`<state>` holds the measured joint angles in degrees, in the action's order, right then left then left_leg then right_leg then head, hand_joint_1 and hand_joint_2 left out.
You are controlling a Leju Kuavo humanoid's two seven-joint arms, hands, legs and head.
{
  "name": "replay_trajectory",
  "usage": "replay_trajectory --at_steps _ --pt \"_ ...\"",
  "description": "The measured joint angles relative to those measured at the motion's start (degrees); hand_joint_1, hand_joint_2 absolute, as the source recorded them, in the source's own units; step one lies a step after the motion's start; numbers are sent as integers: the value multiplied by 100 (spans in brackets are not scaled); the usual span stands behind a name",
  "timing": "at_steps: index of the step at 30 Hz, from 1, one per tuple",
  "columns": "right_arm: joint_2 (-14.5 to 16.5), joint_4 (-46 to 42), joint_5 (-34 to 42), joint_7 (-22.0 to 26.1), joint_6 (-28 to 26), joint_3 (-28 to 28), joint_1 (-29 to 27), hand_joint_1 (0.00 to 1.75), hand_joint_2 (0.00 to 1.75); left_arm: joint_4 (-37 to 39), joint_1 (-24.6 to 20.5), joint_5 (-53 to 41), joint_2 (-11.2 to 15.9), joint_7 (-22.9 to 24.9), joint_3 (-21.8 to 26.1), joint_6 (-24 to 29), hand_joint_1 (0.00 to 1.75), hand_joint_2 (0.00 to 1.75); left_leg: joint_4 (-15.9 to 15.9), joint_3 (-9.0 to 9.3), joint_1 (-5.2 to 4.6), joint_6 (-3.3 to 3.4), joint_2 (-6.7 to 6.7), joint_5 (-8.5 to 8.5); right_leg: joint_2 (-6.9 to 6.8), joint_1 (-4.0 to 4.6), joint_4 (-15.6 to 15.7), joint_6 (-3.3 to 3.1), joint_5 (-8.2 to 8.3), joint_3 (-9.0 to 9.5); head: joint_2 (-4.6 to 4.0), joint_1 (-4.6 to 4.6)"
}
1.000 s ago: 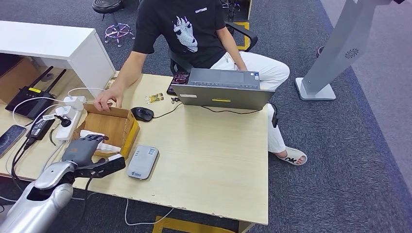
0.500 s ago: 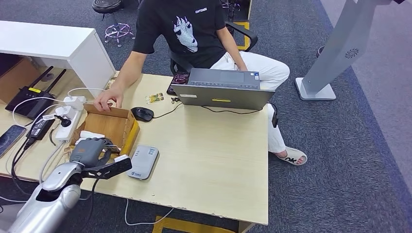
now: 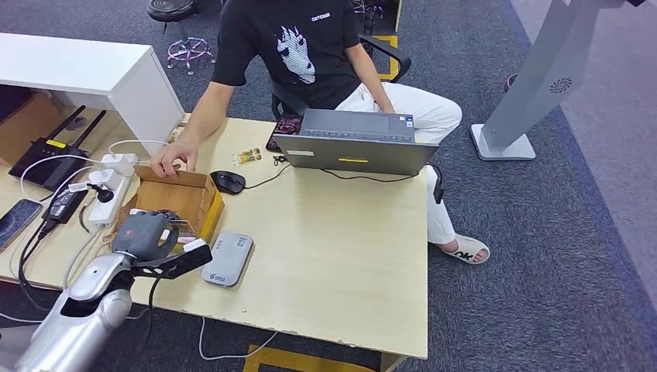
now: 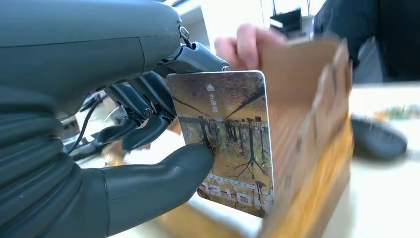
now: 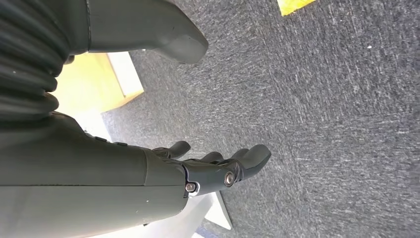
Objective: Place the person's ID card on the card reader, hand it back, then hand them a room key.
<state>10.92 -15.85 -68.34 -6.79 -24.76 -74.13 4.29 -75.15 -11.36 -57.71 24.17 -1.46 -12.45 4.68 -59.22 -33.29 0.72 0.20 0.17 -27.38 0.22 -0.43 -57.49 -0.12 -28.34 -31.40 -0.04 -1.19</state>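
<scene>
The left hand (image 4: 124, 148) pinches a picture-printed room key card (image 4: 225, 141) between thumb and fingers, just above the near edge of the cardboard box (image 3: 182, 200) on the tabletop (image 3: 333, 248). The card reader (image 3: 228, 259) lies just right of it. The right hand (image 5: 213, 171) hangs released over carpet.

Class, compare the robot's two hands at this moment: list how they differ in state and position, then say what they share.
The left hand pinches a picture card between thumb and fingers; the right hand holds nothing, its fingers apart. The left hand is up at the cardboard box on the desk; the right hand is over grey carpet. Both have dark grey casings.
</scene>
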Motion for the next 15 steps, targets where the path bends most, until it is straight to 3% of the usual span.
replay_trajectory --at_steps 15 --pt "-28 0 -128 42 -14 65 0 0 175 -189 -1235 -182 -16 318 198 -268 175 175 -1 -1 0 -3 -1 6 -1 0 0 2 4 -2 0 -1"
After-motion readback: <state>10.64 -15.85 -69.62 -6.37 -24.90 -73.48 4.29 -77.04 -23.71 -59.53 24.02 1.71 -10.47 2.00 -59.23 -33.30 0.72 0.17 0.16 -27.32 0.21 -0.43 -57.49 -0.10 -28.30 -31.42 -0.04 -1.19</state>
